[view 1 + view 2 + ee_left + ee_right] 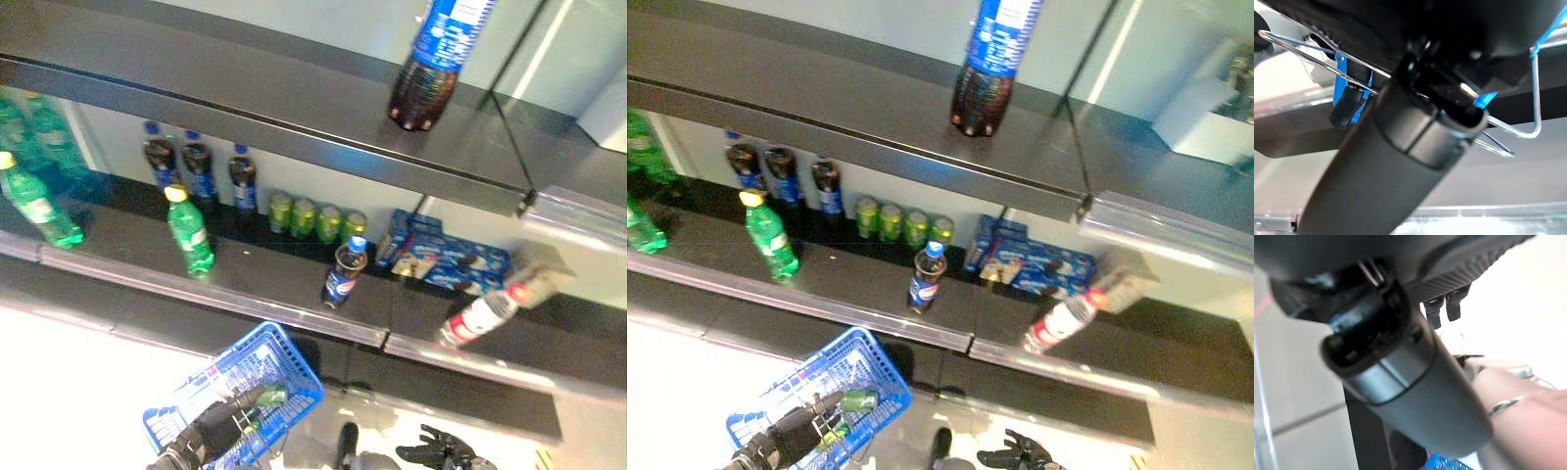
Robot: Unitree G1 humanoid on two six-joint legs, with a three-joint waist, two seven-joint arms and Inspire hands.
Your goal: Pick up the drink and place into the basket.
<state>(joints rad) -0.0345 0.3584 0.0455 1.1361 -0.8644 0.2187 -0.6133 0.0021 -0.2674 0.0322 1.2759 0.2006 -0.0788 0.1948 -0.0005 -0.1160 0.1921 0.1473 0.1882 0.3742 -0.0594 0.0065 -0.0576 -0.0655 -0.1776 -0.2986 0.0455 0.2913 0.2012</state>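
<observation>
Dark store shelving (294, 284) runs across the head views in three tiers against a pale wall, with a glossy light floor below. On the middle shelf stands a small dark cola bottle with a blue label and blue cap (344, 272), upright and leaning slightly, its long axis running roughly from 6 to 12 o'clock. It looks the likeliest drink to take next.

Low and right of centre hangs the right hand (436, 452), dark fingers loosely spread and holding nothing. From it the cola bottle lies toward 11 o'clock, well apart and higher up. The left hand (217, 423) is at the lower left, fingers curled around the wire handle of the blue plastic basket (294, 364); the left wrist view shows the thin metal handle wire beside the hand. With the left hand occupied, the reach should fall to the right arm.

Inside the basket lies a small green can (271, 396), on its side near the left hand's fingers; what else it holds I cannot make out.

Elsewhere on the middle shelf: green bottles (189, 230) toward 9 o'clock, a row of green cans (313, 217), blue snack boxes (446, 258), and a standing red-and-white bottle (485, 313). A large cola bottle (436, 59) stands on the top shelf.
</observation>
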